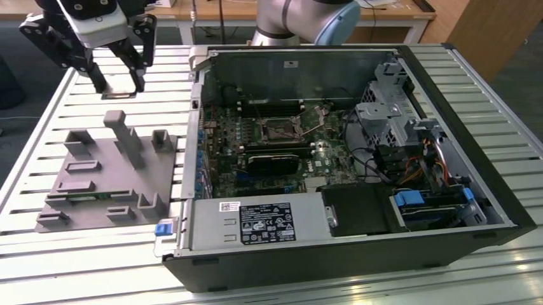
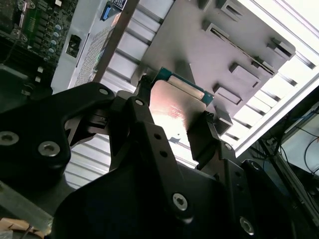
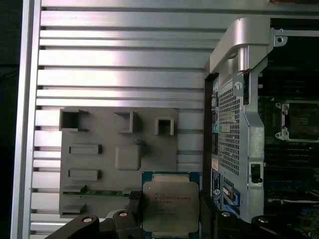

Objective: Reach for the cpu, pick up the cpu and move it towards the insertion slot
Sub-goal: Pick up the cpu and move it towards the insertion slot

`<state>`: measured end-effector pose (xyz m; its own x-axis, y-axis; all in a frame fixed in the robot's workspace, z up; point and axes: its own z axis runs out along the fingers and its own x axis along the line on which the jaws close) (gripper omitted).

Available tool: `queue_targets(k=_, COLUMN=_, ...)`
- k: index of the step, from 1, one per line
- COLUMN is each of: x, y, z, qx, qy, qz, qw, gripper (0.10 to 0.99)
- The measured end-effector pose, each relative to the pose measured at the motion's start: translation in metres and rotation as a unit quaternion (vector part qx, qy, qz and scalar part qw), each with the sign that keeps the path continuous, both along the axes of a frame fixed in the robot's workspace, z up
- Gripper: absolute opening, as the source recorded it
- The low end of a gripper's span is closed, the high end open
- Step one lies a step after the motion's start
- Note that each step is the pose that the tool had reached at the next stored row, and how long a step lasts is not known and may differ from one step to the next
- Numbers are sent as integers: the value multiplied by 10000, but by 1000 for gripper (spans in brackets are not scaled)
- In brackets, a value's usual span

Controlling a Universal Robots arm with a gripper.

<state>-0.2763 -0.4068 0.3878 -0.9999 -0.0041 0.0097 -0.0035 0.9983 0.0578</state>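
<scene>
The cpu (image 3: 170, 204) hangs over the slatted metal table (image 1: 85, 273), outside the open computer case (image 1: 339, 267) and near the grey tray (image 1: 93, 184), well apart from the insertion slot (image 1: 280, 130) on the green board (image 1: 327, 159), with the black gripper (image 1: 116, 86) set wide on its two opposite sides, gripping it.

Bright light from above: glare whitens the table slats (image 2: 299, 35) and the cpu (image 2: 172, 107) lid — the computer case (image 1: 254, 70) interior lies shaded.
</scene>
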Motion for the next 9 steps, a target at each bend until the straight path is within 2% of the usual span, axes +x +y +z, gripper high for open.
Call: queue_targets(k=9, x=117, y=0, z=0, qx=0, qy=0, qz=0, qw=10000, gripper=541)
